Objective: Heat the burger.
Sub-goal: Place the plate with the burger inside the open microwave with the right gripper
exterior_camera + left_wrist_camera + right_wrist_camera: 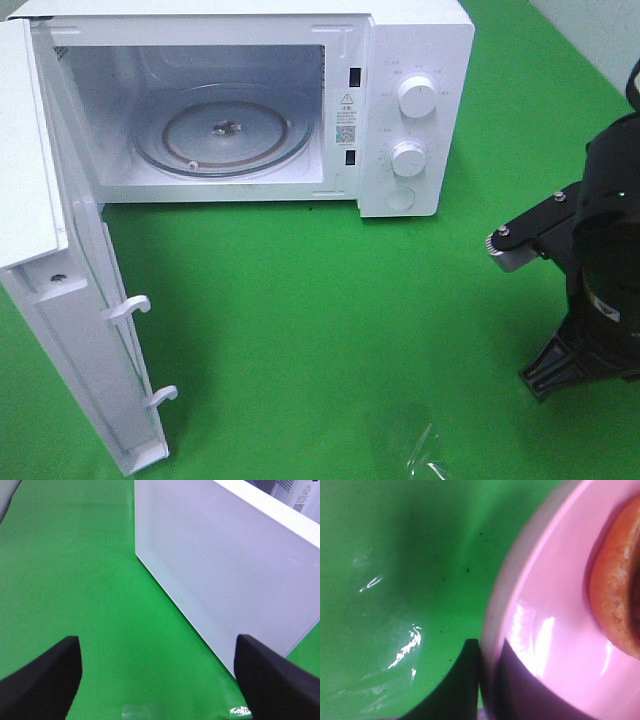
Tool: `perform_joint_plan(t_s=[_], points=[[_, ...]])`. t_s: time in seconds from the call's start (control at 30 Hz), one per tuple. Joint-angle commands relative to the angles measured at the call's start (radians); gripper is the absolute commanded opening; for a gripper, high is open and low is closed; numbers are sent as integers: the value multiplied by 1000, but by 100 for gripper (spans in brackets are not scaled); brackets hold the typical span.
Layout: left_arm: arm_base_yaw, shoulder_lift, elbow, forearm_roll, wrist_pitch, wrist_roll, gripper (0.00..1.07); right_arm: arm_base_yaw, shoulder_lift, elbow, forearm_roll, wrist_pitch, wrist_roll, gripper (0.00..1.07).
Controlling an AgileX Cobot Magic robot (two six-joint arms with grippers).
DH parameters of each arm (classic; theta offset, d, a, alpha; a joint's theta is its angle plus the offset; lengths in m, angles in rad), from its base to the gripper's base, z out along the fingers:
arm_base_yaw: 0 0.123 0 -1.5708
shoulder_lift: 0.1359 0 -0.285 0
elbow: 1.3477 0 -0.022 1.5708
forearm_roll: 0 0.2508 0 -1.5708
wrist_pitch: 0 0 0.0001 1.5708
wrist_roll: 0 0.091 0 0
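- Right gripper [487,647]: clenched on the rim of a pink plate [555,630]. One dark finger sits outside the rim, the other inside over the plate floor.
- Burger [615,580]: on that plate, further in from the pinched rim and clear of the fingers. Only a golden-brown bun edge shows; the frame cuts off the rest.
- Green table [395,555] lies just beyond the plate rim. Cannot tell whether the plate rests on it or is lifted.
- Left gripper [157,650]: released, with dark fingers [45,680] spread wide and only table between them.
- Door [215,565] stands past the left gripper on one side. Its white outer face is covered in fine dotted mesh, and its lower edge is close to the table.
- High view, front: a shiny clear patch [425,455] on the table near the front edge.
- Right arm [600,260]: at the right edge of the table, well apart from the microwave. Plate and burger cannot be made out in this view.
- Door again [85,335]: swung wide open at the left, with two white latch hooks [128,308] sticking out of its inner face.
- Microwave [420,30]: at the back of the table, cavity facing front.
- Glass turntable [225,130]: lies flat on the cavity floor.
- Two knobs [417,96]: one above the other on the right panel.
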Motion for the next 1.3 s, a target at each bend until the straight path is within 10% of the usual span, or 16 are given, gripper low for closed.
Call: perform_joint_plan(t_s=[0.03,1.3], points=[[0,-4,2,-1,-10,-6,76,40,-9,1,-48,79,15,0],[0,-4,2,-1,-10,-6,76,546,-9,1,-50,165,101,0]])
